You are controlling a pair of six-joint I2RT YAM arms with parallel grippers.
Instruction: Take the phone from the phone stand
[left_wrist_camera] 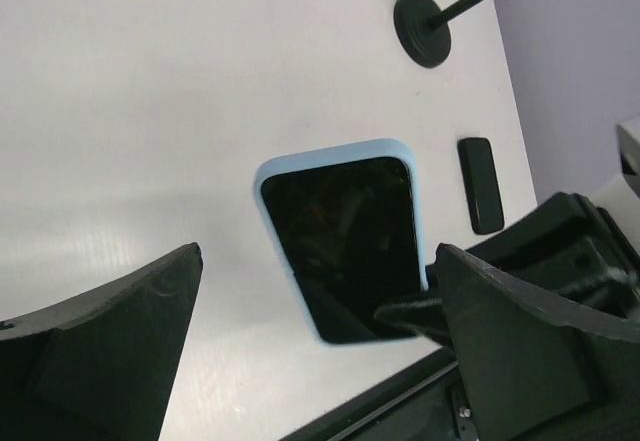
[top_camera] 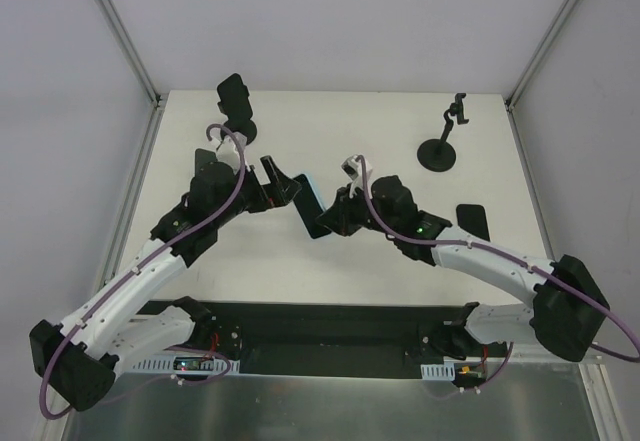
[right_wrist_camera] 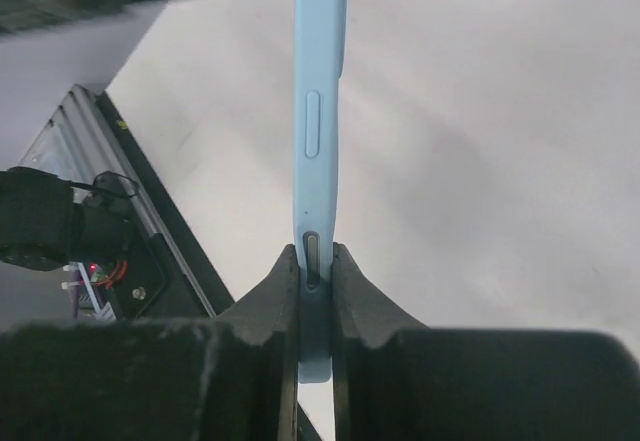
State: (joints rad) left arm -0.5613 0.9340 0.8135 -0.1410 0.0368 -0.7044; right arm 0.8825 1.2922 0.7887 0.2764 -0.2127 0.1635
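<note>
Right gripper [right_wrist_camera: 316, 266] clamping phone [right_wrist_camera: 318, 111] (blue case), left gripper [left_wrist_camera: 312, 286] splayed

The white table [top_camera: 330, 121] carries a thin black stand [top_camera: 438, 153] with a round base at the far right and a bulkier black stand [top_camera: 238, 111] at the far left, well apart from each other. A small flat black object [top_camera: 473, 221] lies near the right edge, and a black mounting plate [top_camera: 330, 326] runs along the near edge.
</note>
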